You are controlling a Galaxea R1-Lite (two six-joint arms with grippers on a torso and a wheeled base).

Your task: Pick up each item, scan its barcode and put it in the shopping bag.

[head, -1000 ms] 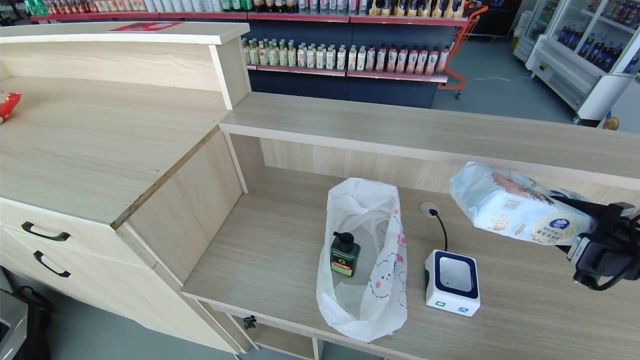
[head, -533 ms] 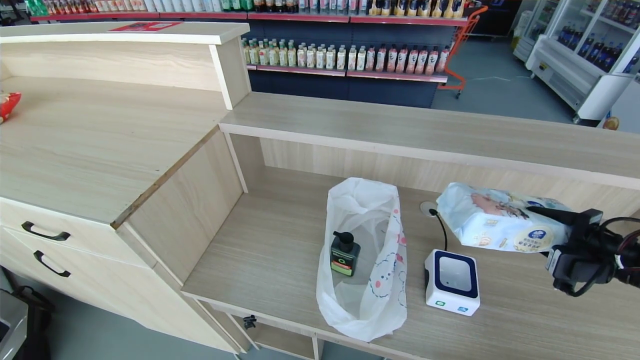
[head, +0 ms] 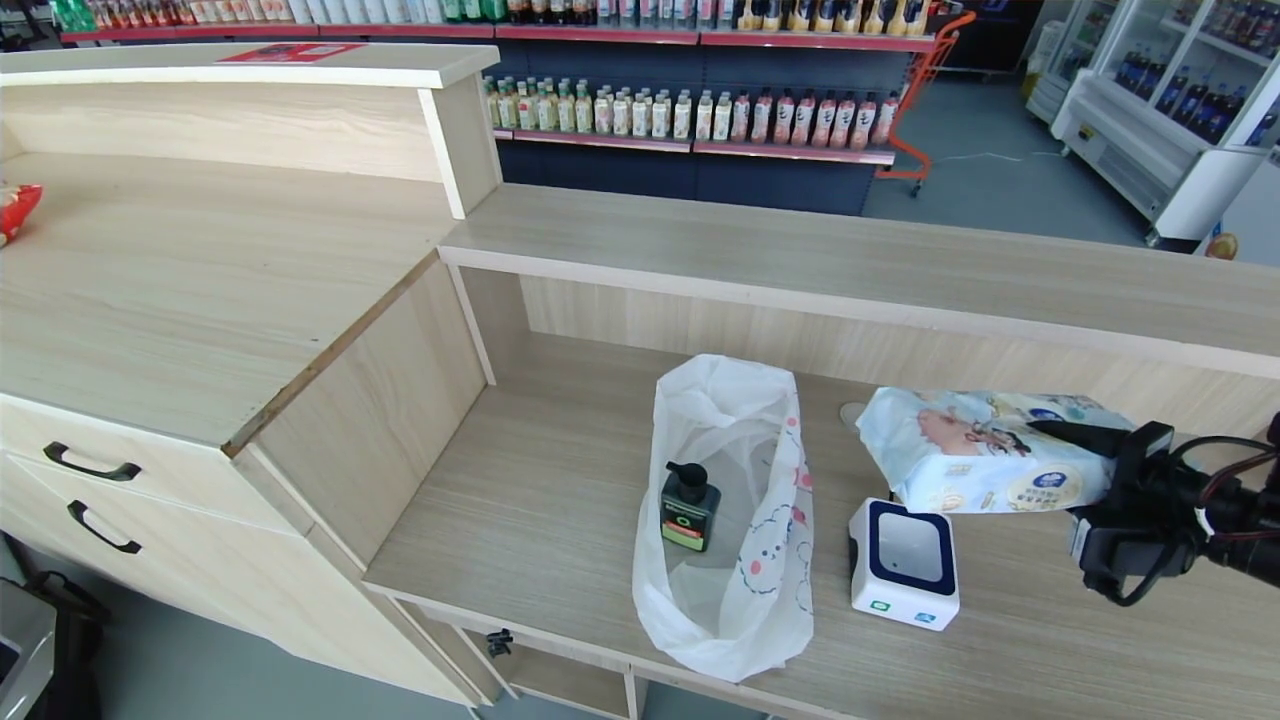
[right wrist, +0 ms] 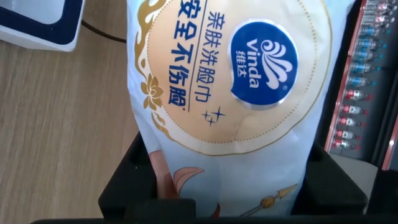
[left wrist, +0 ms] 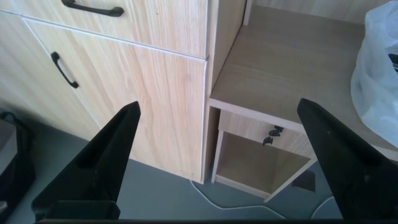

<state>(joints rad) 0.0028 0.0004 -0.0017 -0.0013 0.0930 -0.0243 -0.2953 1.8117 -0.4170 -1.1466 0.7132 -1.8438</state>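
Note:
A pale blue soft pack of tissues [head: 985,465] hangs just above the counter, behind and to the right of the white scanner [head: 905,560]. My right gripper [head: 1072,470] is shut on the pack's right end. In the right wrist view the pack [right wrist: 230,93] sits between the black fingers [right wrist: 127,180], with a corner of the scanner [right wrist: 34,25] beside it. The white shopping bag [head: 735,600] lies open left of the scanner, holding a dark pump bottle [head: 690,508]. My left gripper [left wrist: 219,109] is open with nothing in it, low beside the cabinet [left wrist: 155,56].
A raised counter ledge [head: 860,255] runs behind the work surface, and a taller cabinet [head: 200,300] with drawer handles stands to the left. A red snack bag [head: 18,210] lies on that cabinet's far left edge. Bare counter shows right of the scanner.
My right gripper has carried the tissue pack left and downward, from high at the right to just behind the scanner. The bag, bottle and scanner have stayed put.

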